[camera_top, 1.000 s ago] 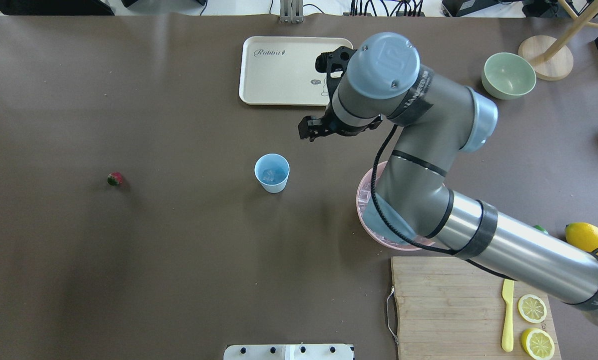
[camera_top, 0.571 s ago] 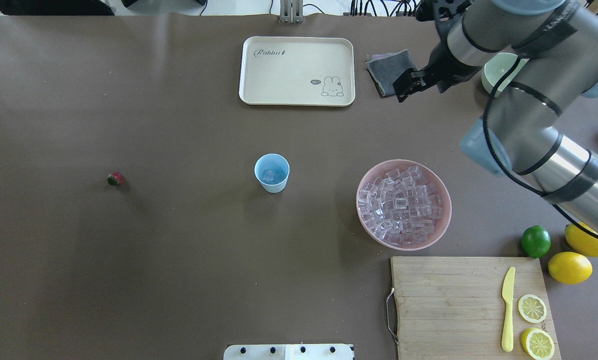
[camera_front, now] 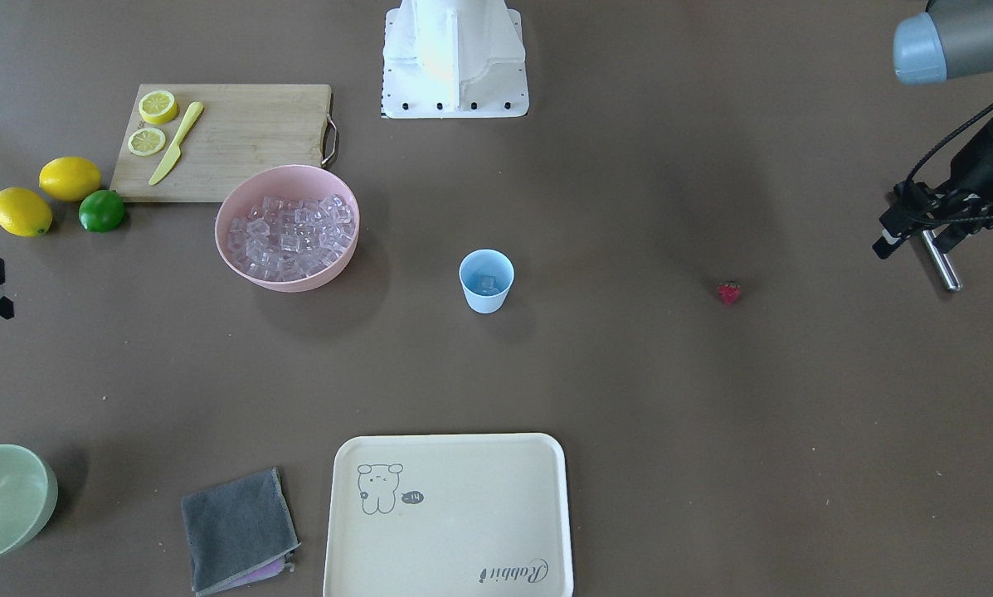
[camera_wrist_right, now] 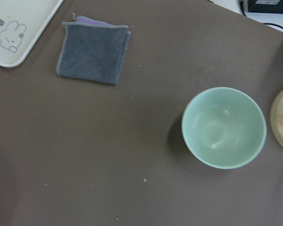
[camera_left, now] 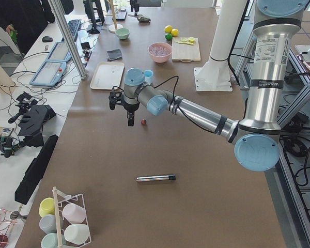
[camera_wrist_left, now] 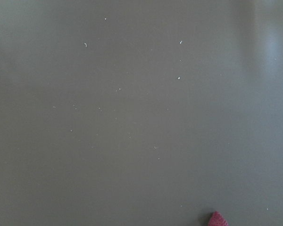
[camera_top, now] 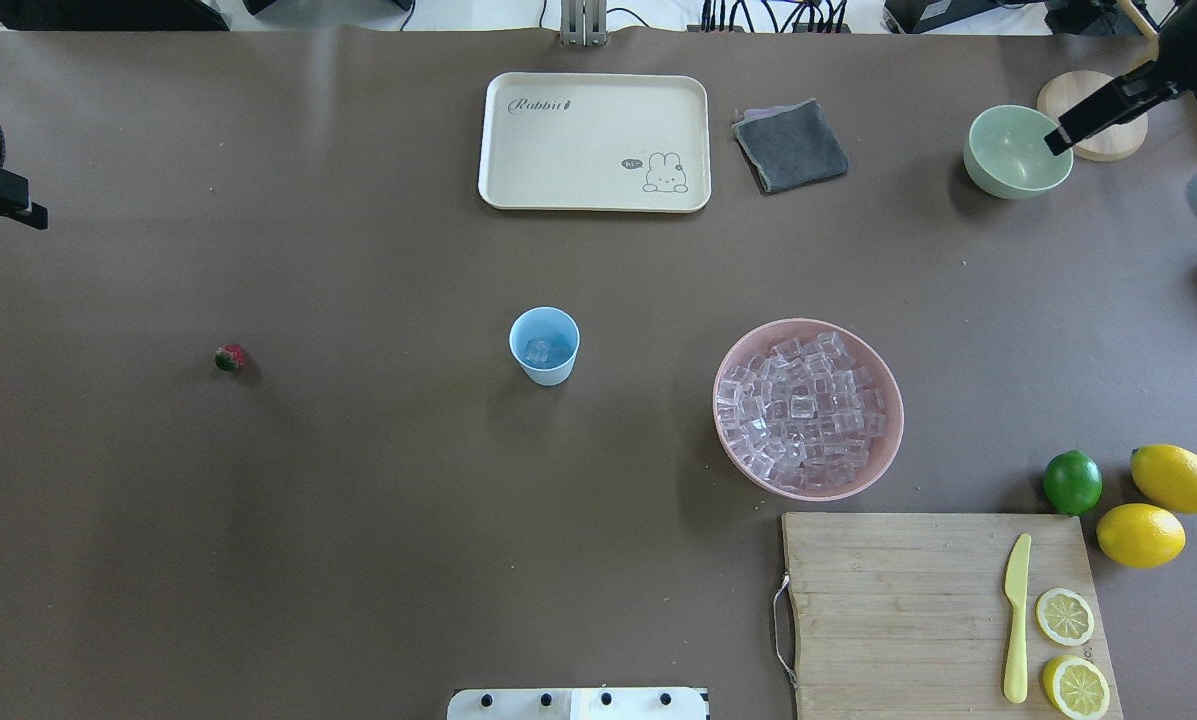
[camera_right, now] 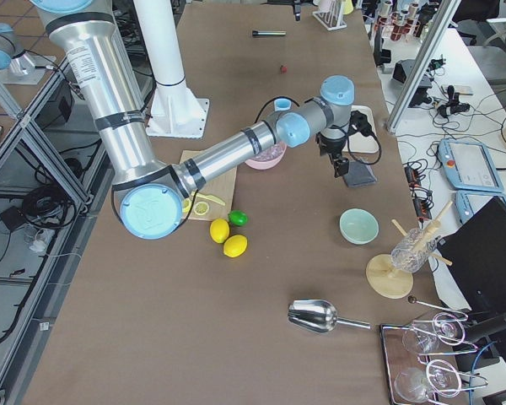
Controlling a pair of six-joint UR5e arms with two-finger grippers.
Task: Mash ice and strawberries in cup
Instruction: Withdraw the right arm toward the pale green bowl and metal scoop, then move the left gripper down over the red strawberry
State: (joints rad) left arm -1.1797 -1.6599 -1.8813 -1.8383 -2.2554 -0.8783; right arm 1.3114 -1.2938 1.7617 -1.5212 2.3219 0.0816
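**Blue cup (camera_top: pixel 544 345) holds ice (camera_top: pixel 538 350); strawberry (camera_top: pixel 229 357) lies apart**

The left tool (camera_front: pixel 911 234) hangs above the left end of the desk (camera_top: pixel 358 520). Its jaws are wide apart. Its wrist camera catches only a red sliver of the strawberry at the lower edge. The right tool (camera_top: pixel 1088 118) hangs at the far right corner near a pale green bowl (camera_top: pixel 1013 150), and its jaws are just as wide open.

The cup stands upright mid-desk with a cube of ice inside, and the strawberry rests on bare desk well to its left. To the cup's right, a pink bowl (camera_top: pixel 730 440) is heaped with more cubes. Beyond the cup, a cream tray (camera_top: pixel 490 150) reads "Rabbit" in script. It also carries a rabbit drawing with a speech bubble too small to read. A grey cloth (camera_top: pixel 790 145) lies just right of the tray.
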